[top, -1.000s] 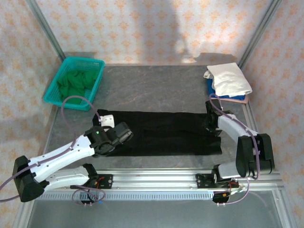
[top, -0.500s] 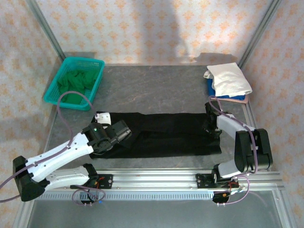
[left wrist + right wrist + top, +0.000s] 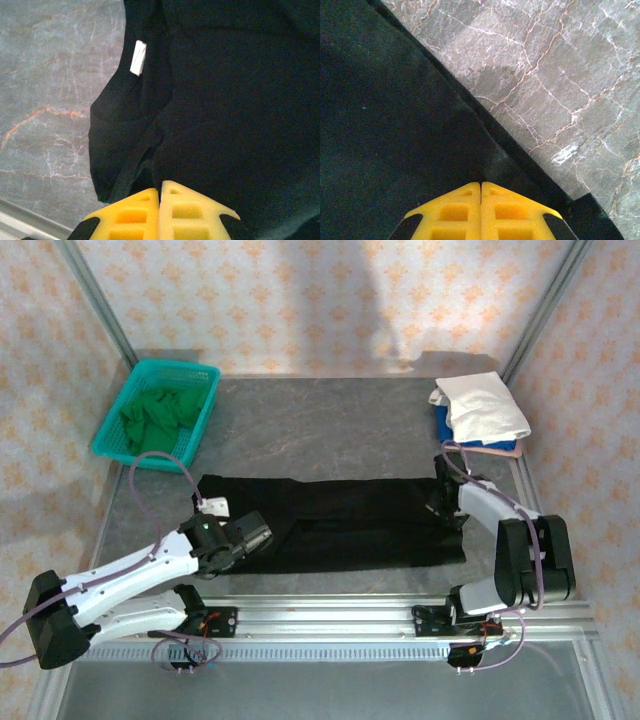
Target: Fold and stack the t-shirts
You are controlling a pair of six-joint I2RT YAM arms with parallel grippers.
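Yellow pads of the left claw (image 3: 160, 183) are clenched flat together, and a ridge of dark cloth lies below their tips; this claw is empty, hovering above the black t-shirt (image 3: 225, 100) at its left end, near the shirt's near edge. From overhead the left claw (image 3: 250, 535) is over that same end of the black t-shirt (image 3: 350, 520). Just beyond the tips, a small white label (image 3: 138, 58) lies on the cloth close to the shirt's left border, with bare grey table (image 3: 50, 100) past that border.

The right claw (image 3: 480, 184) is clenched too, its 2 pads pressed shut with no gap, tips down on the black t-shirt (image 3: 380, 125) right beside its hem; I cannot tell whether any cloth is caught between them. Marbled table (image 3: 560, 75) begins just past that hem. Overhead, the right claw (image 3: 443, 502) stands at the shirt's right end.

The black t-shirt lies as a long flat band across the table (image 3: 330, 430), between the 2 arms. Beyond its left end stands a teal basket (image 3: 205, 390) holding a crumpled green t-shirt (image 3: 155, 415). Beyond its right end, a folded white t-shirt (image 3: 485, 405) rests on a blue t-shirt (image 3: 443, 423).
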